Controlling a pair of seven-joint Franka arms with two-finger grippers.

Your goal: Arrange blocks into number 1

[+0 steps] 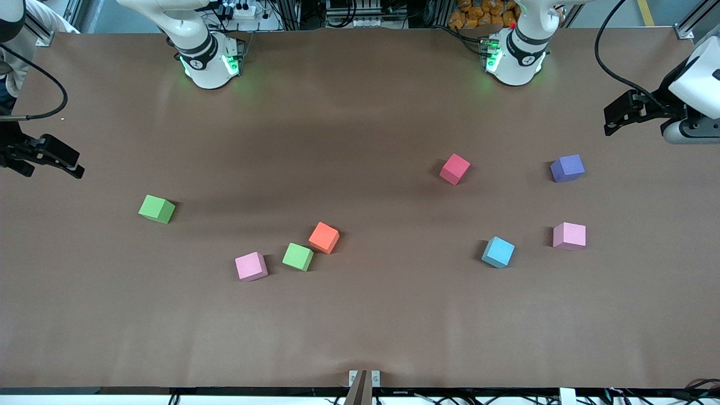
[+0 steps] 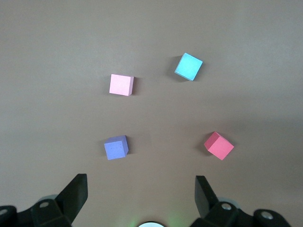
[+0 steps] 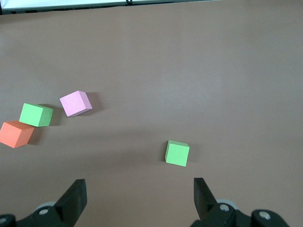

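Nothing is lined up yet: the blocks, among them a crimson cube (image 1: 454, 169) and a sky blue cube (image 1: 498, 252), lie scattered on the desk (image 1: 360, 326), while the left gripper (image 2: 141, 189) and right gripper (image 3: 139, 191) wait at its ends, jaws wide and empty, so a first pick comes next.

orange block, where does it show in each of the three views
Front view: the orange block lies mid-table, touching a green block that sits nearer the camera.
Left wrist view: not in it.
Right wrist view: the orange block sits at the picture's edge, against the same green block.
Shared landmark: the pink block next to that green block, seen in the front and right wrist views.
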